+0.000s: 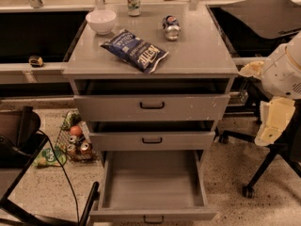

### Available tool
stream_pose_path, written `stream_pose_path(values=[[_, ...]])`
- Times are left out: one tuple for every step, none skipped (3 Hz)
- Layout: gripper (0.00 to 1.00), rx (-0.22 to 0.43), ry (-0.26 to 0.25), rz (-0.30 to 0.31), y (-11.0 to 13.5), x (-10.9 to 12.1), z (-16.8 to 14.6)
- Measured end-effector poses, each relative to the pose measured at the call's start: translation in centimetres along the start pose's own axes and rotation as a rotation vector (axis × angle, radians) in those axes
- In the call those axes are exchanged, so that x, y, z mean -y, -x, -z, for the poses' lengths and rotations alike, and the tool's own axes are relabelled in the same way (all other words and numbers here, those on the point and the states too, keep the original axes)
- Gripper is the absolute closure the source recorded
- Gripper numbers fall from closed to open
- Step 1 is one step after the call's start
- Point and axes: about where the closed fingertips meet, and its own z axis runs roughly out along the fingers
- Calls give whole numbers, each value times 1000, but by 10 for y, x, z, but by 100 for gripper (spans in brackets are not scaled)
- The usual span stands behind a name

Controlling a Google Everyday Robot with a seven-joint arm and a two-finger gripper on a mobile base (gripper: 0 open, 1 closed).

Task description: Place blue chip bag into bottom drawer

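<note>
The blue chip bag [134, 49] lies flat on top of the grey cabinet [202, 55], left of the middle, its long side running diagonally. The bottom drawer [153, 180] is pulled wide open and its plain grey inside holds nothing. My gripper [273, 121] hangs at the right edge of the view, beside the cabinet higher than its top. It is well clear of the bag and holds nothing that I can see.
A white bowl [101, 21], a tall can [133, 0] and a blue-and-silver soda can on its side [171, 27] share the cabinet top. The two upper drawers [152, 107] are slightly open. A wire basket of cans [74, 142] stands on the floor at left, and a chair base [263, 171] at right.
</note>
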Motion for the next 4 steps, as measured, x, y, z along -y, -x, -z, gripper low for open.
stream_pose_path(values=[[0, 0, 0, 0, 0, 0, 0], [0, 72, -51, -36, 15, 40, -7], [0, 195, -136, -100, 38, 102, -15], [0, 356, -227, -183, 63, 162, -21]])
